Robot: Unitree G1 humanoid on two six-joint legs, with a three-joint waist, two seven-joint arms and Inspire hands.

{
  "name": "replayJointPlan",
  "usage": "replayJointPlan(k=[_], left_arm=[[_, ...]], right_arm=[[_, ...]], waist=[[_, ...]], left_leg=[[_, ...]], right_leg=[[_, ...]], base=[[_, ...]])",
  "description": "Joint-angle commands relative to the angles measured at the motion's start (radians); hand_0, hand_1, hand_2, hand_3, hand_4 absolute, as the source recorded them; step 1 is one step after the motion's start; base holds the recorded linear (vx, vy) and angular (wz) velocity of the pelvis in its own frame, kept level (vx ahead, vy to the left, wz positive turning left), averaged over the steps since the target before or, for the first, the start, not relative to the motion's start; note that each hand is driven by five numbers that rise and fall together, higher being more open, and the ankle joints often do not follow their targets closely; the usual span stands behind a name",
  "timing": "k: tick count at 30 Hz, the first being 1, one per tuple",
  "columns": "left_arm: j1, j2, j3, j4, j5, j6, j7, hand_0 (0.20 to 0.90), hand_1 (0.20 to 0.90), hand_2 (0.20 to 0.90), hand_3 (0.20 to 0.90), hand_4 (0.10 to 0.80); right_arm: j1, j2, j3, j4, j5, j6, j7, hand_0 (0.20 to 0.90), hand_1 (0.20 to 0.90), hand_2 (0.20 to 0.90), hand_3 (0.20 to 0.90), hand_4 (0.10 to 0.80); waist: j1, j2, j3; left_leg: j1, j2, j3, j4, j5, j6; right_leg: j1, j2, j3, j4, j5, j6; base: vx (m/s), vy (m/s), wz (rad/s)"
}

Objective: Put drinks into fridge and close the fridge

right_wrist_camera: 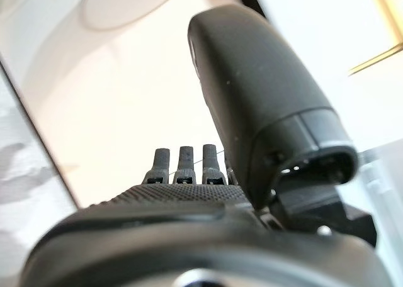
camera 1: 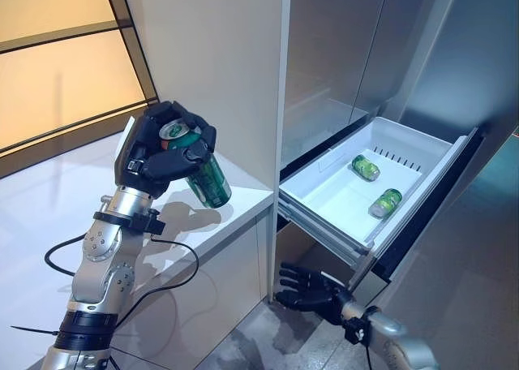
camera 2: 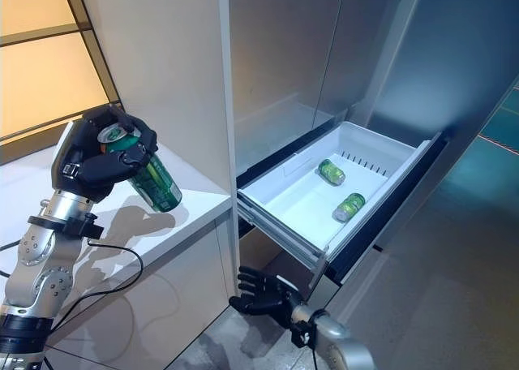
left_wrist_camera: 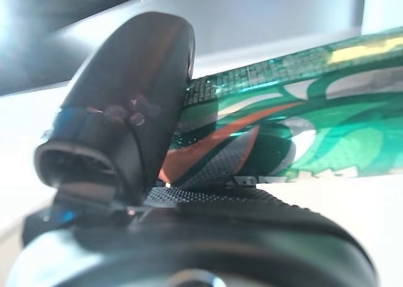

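Observation:
My left hand (camera 1: 158, 155) is shut on a green can (camera 1: 201, 171) and holds it tilted above the white counter (camera 1: 235, 204), left of the fridge. The can also shows in the left wrist view (left_wrist_camera: 302, 129), gripped between the thumb and the fingers. The fridge's white drawer (camera 1: 422, 147) stands pulled open, with green cans (camera 1: 366, 167) (camera 1: 386, 201) lying inside. My right hand (camera 1: 312, 287) hangs low below the drawer, fingers straight and empty; it also shows in the right wrist view (right_wrist_camera: 189, 167).
A tall white panel (camera 1: 219, 62) stands between the counter and the fridge cavity. The grey fridge door (camera 1: 478, 62) stands open at the right. Grey floor lies below the drawer.

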Motion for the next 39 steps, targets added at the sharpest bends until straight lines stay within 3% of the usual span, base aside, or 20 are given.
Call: replayJointPlan(k=[1, 6, 11, 22, 31, 39], left_arm=[[-0.141, 0.060, 0.050, -0.090, -0.107, -0.182, -0.040, 0.300, 0.300, 0.300, 0.200, 0.100], [-0.159, 0.100, 0.050, -0.118, -0.183, -0.167, -0.111, 0.300, 0.300, 0.300, 0.200, 0.100], [-0.169, 0.125, 0.046, -0.149, -0.197, -0.137, -0.125, 0.300, 0.300, 0.300, 0.200, 0.100], [-0.268, 0.166, -0.056, -0.145, -0.148, -0.081, -0.071, 0.300, 0.300, 0.300, 0.200, 0.100], [-0.351, 0.146, -0.175, -0.130, -0.141, -0.036, -0.065, 0.300, 0.300, 0.300, 0.200, 0.100], [-0.372, 0.096, -0.274, -0.145, -0.154, 0.026, -0.091, 0.300, 0.300, 0.300, 0.200, 0.100]], right_arm=[[-0.162, -0.055, -0.090, -0.224, 0.187, -0.080, 0.081, 0.900, 0.900, 0.900, 0.900, 0.800], [-0.312, -0.136, -0.155, -0.382, 0.335, -0.092, 0.027, 0.900, 0.900, 0.900, 0.900, 0.800], [-0.360, -0.163, -0.171, -0.451, 0.352, -0.109, 0.008, 0.900, 0.900, 0.900, 0.900, 0.800], [-0.457, -0.212, -0.061, -0.473, 0.391, -0.024, 0.006, 0.900, 0.900, 0.900, 0.900, 0.800], [-0.574, -0.199, 0.060, -0.455, 0.403, -0.022, -0.038, 0.900, 0.900, 0.900, 0.900, 0.800], [-0.620, -0.132, 0.146, -0.444, 0.448, -0.052, -0.116, 0.900, 0.900, 0.900, 0.900, 0.800]], waist=[[-0.021, -0.021, -0.059], [-0.020, -0.024, -0.067], [-0.019, -0.026, -0.072], [-0.016, -0.034, -0.074], [-0.015, -0.038, -0.068], [-0.011, -0.036, -0.064]], left_leg=[[-0.004, -0.050, 0.034, 0.002, -0.036, 0.038], [-0.005, -0.047, 0.044, 0.002, -0.038, 0.037], [-0.005, -0.046, 0.048, 0.002, -0.040, 0.040], [-0.002, -0.047, 0.049, 0.002, -0.037, 0.040], [0.002, -0.049, 0.046, 0.002, -0.034, 0.039], [0.005, -0.050, 0.050, 0.002, -0.034, 0.043]], right_leg=[[-0.008, -0.008, 0.043, 0.014, 0.007, 0.016], [-0.010, -0.008, 0.051, 0.013, 0.008, 0.017], [-0.012, -0.009, 0.055, 0.012, 0.009, 0.018], [-0.008, -0.010, 0.053, 0.011, 0.014, 0.019], [-0.004, -0.011, 0.052, 0.013, 0.016, 0.019], [-0.003, -0.011, 0.056, 0.013, 0.018, 0.020]], base=[[0.000, 0.000, 0.00], [-0.013, -0.003, -0.06], [-0.006, -0.007, -0.06], [0.000, -0.001, 0.00], [0.000, 0.000, 0.00], [0.000, 0.000, 0.00]])
